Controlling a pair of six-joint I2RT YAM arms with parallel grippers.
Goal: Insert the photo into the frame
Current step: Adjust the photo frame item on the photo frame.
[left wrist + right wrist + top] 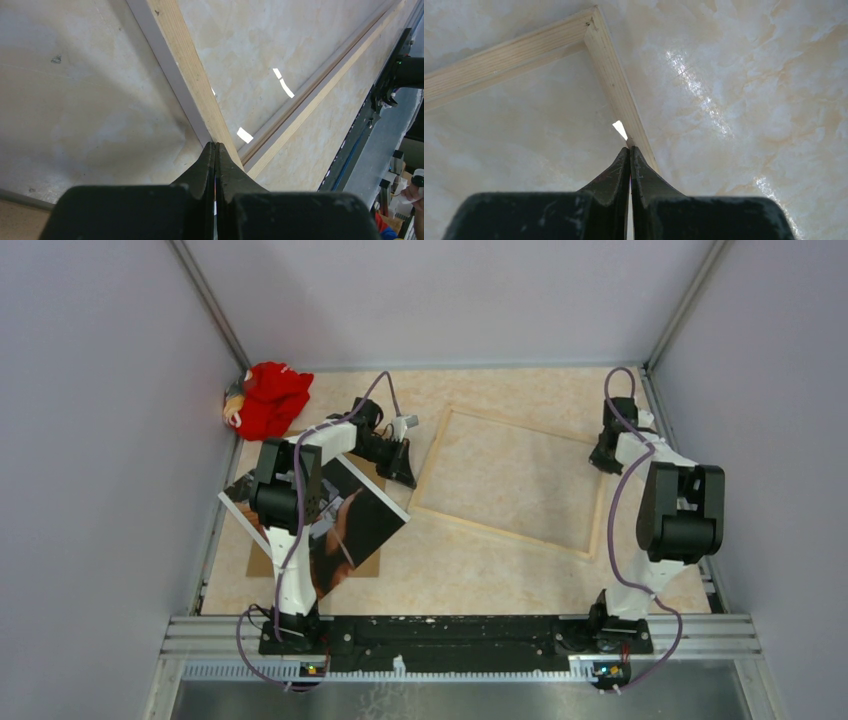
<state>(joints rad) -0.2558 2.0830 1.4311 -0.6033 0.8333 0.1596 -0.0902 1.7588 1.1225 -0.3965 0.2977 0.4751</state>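
Top external view is showing the frame (pixel 500 531) lying back-up on the table (pixel 470 580), right of centre, its bare wood rails facing upward and nothing inside it yet. The photo (pixel 365 515) is lying picture-up to the left, partly under the left arm and resting over a brown board (pixel 262 562), just clear of the frame.

The left gripper (pixel 216 145) is sitting with its fingers pressed together and nothing between them, tips at the left rail toward its near corner. The right gripper (pixel 629 148) is likewise closed and empty, tips at the right rail not far from the far right corner. Whether either tip is actually touching wood, I cannot tell.

To me they are squaring or steadying the frame before the photo goes in. Doing that well means pushing gently and evenly from both sides, keeping the tips low against the rails so they are not riding over the thin wood. It also means not crowding the frame onto the photo, since the left arm will be needing room to pick up that slippery print.
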